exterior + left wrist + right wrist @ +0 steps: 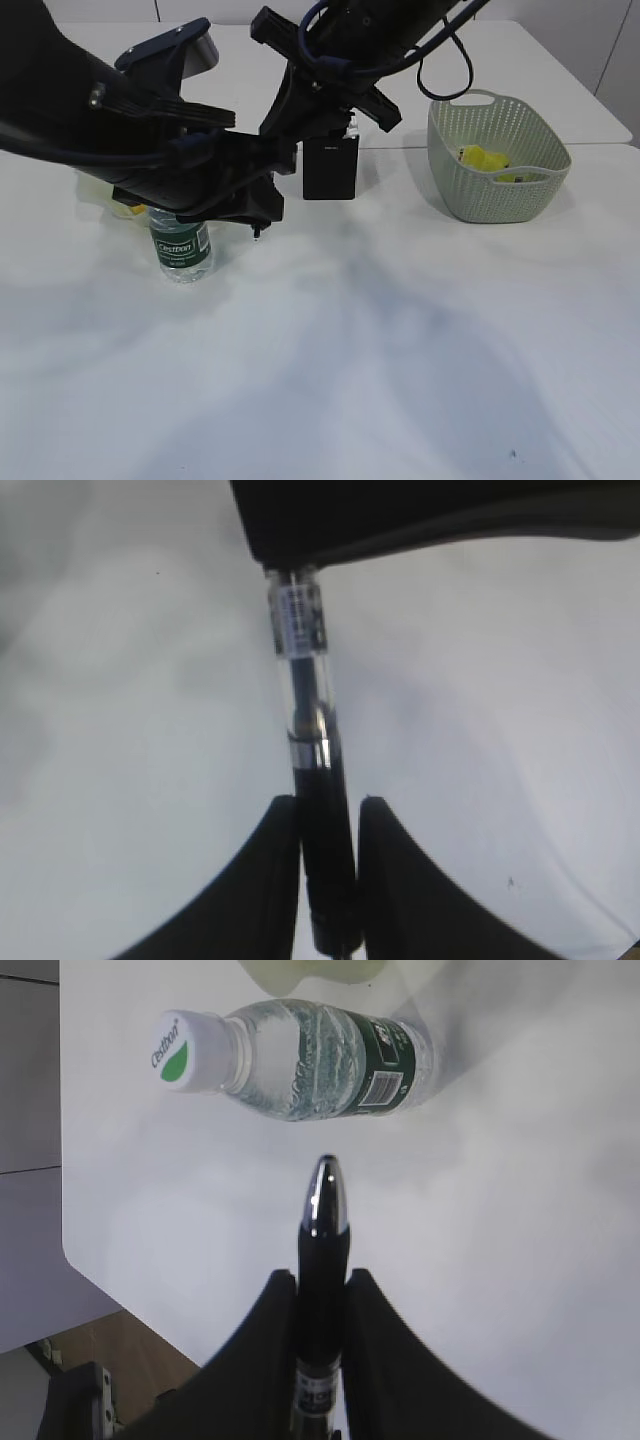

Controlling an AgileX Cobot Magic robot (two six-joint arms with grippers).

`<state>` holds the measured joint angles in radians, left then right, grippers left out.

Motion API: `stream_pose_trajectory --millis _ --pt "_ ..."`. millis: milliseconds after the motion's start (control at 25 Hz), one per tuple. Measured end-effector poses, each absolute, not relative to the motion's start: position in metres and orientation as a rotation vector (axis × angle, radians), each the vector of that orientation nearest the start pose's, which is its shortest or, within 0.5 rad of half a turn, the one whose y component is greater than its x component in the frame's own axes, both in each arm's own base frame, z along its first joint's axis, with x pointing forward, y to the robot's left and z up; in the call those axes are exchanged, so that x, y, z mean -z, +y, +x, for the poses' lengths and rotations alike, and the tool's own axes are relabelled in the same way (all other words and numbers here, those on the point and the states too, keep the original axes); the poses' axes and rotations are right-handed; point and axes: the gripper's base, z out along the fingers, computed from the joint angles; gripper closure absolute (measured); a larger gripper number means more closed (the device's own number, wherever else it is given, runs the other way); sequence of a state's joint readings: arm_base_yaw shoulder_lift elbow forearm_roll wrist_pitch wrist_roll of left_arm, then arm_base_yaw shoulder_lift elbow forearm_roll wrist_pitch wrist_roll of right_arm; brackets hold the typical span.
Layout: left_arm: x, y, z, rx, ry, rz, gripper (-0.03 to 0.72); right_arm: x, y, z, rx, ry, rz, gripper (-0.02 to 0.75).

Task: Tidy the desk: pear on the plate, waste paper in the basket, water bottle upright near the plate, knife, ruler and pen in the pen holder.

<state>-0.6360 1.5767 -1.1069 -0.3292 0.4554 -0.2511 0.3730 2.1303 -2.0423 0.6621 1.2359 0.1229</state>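
Observation:
Both grippers hold the black and clear pen (pixel 305 700) above the desk (pixel 400 340). My left gripper (pixel 328 805) is shut on its black grip end. In the left wrist view the clear barrel runs up into the other gripper. My right gripper (pixel 321 1278) is shut on the pen (pixel 325 1230), whose silver-tipped end points toward the water bottle (pixel 320 1060). The water bottle (pixel 181 250) stands upright beside the pale green plate (pixel 97 192), where a yellowish bit, probably the pear (pixel 127 211), peeks from behind my left arm. Yellow waste paper (pixel 480 158) lies in the basket (pixel 497 195). The knife and ruler are hidden.
The black pen holder (pixel 330 170) stands at the back centre, just right of the joined grippers, its mouth covered by my right arm. The desk's left edge (pixel 75 1250) and the floor show in the right wrist view. A seam crosses the desk behind the basket.

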Motion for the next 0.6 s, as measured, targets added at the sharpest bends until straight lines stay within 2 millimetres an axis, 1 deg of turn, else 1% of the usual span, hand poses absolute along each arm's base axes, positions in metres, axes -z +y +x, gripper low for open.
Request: stream_pose_trajectory --millis 400,600 --pt "-0.2662 -0.214 0.268 0.702 2.497 0.18 0.577 -0.2958 0.218 0.412 -1.048 2.797 -0.194 0.626" --pt "-0.2663 -0.214 0.2681 0.699 2.493 0.187 0.592 -0.2961 0.2176 0.4121 -1.056 2.795 -0.196 0.582"
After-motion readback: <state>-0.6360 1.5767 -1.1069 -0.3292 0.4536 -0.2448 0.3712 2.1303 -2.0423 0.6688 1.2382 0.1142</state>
